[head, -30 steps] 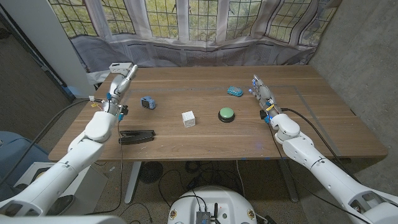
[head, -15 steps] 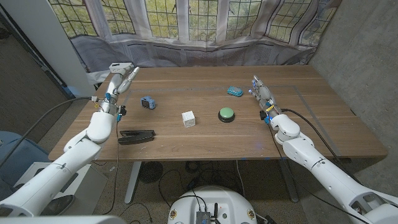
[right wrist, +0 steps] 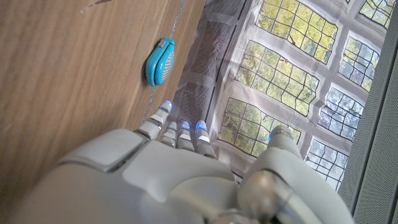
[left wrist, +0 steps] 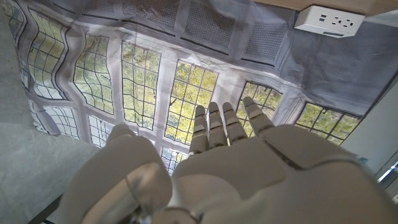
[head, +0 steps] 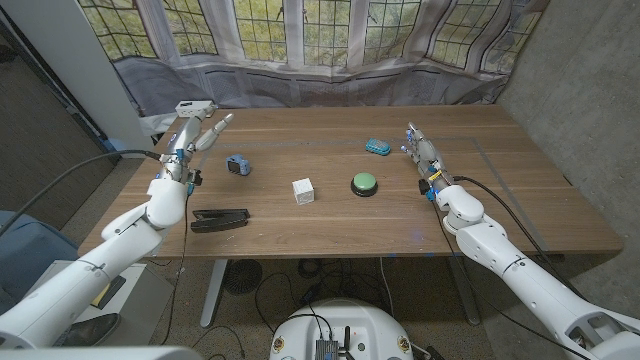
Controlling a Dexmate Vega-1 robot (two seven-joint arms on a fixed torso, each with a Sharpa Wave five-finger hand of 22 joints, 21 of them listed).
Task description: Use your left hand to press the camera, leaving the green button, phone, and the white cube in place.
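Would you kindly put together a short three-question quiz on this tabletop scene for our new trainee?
1. True or false: the left hand is already touching the camera.
2. Which thing lies nearest the right hand? A) the white cube B) the phone C) the small teal object
3. Fill in: the green button sits between the white cube and the robot's ____ arm.

Key
1. False: the hand is raised near the table's left edge, fingers spread, apart from the camera.
2. C.
3. Right.
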